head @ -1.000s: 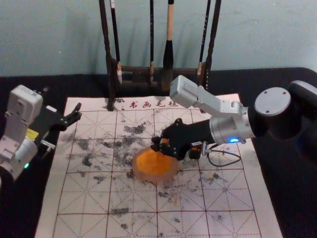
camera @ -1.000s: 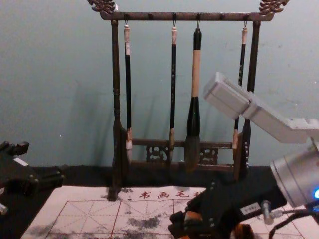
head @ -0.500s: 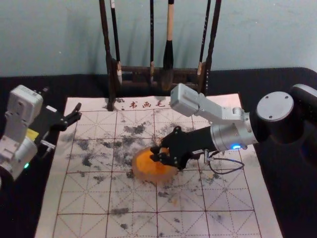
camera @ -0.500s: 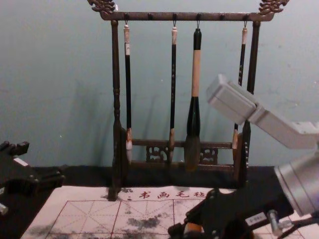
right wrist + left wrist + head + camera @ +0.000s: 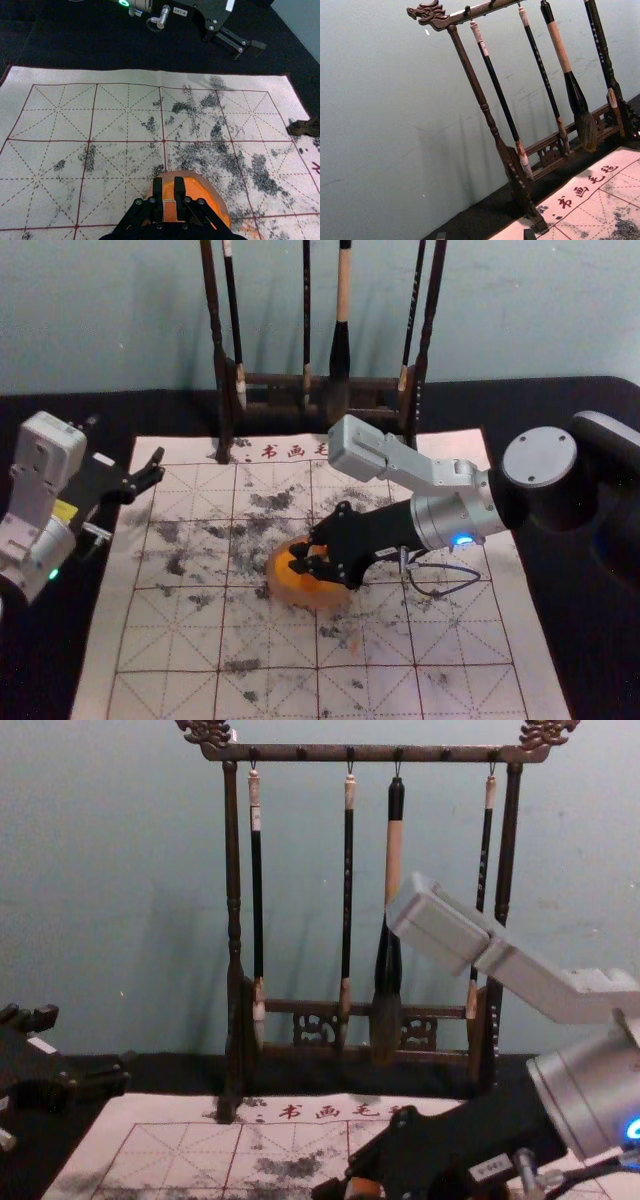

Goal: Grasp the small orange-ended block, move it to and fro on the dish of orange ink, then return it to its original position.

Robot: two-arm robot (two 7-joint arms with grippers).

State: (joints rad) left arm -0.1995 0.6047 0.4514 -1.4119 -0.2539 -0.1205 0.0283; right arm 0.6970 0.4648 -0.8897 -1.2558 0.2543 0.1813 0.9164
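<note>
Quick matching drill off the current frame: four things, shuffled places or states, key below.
1. black left gripper
2. small orange-ended block
3. round dish of orange ink
4. dark wooden rack

A. on the gridded white mat
B. hung with long-handled brushes
C. open
D. between the black right gripper's fingers

Pairs: 1-C, 2-D, 3-A, 4-B

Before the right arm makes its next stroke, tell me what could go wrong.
The right gripper grips the block between its fingertips over the dish, so sideways drag could twist or loosen it. The fingertips are close to the orange ink and may get smeared. A stroke that runs past the rim, or a drip on the way back, could stain the mat. The left gripper, at the mat's left edge, seems out of the way.
</note>
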